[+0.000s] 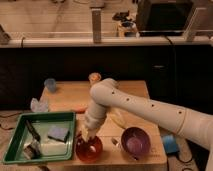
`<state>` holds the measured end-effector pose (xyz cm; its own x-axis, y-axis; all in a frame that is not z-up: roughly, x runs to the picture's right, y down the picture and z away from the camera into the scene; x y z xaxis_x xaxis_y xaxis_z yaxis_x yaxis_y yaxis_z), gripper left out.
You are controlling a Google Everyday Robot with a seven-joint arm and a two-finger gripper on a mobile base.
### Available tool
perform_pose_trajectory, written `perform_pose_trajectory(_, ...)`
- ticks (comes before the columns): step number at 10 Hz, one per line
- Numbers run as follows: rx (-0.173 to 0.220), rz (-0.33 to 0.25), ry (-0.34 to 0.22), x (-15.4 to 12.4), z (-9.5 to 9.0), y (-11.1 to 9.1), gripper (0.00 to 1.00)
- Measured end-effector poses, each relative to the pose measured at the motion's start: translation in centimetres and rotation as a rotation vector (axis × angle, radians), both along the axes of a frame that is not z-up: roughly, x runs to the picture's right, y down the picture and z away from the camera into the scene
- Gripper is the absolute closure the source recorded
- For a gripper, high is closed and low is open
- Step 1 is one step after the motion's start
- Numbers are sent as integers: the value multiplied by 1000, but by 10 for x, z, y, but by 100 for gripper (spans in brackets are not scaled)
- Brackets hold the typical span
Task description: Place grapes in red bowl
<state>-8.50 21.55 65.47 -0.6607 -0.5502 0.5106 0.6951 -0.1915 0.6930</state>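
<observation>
The red bowl (89, 150) sits at the front edge of the wooden table (70, 95), just right of the green tray. My white arm reaches down from the right, and my gripper (88, 137) hangs directly over the bowl, its tip just above the bowl's inside. A small pale patch shows inside the bowl under the gripper; I cannot tell whether it is the grapes. The grapes are otherwise hidden.
A purple bowl (135, 142) stands right of the red one. A green tray (42, 137) with a sponge and tools lies at the front left. A blue cup (50, 84), a crumpled clear item (39, 105) and a small orange-topped cup (94, 77) stand farther back.
</observation>
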Motion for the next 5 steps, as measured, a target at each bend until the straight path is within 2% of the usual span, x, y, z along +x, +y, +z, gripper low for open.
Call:
perform_pose_trajectory(2,109,-79,6,1,0,2,60)
perform_pose_trajectory(3,145,-107,9,2,0,3,49)
perform_pose_trajectory(5,190,-165,1,1,0,4,31)
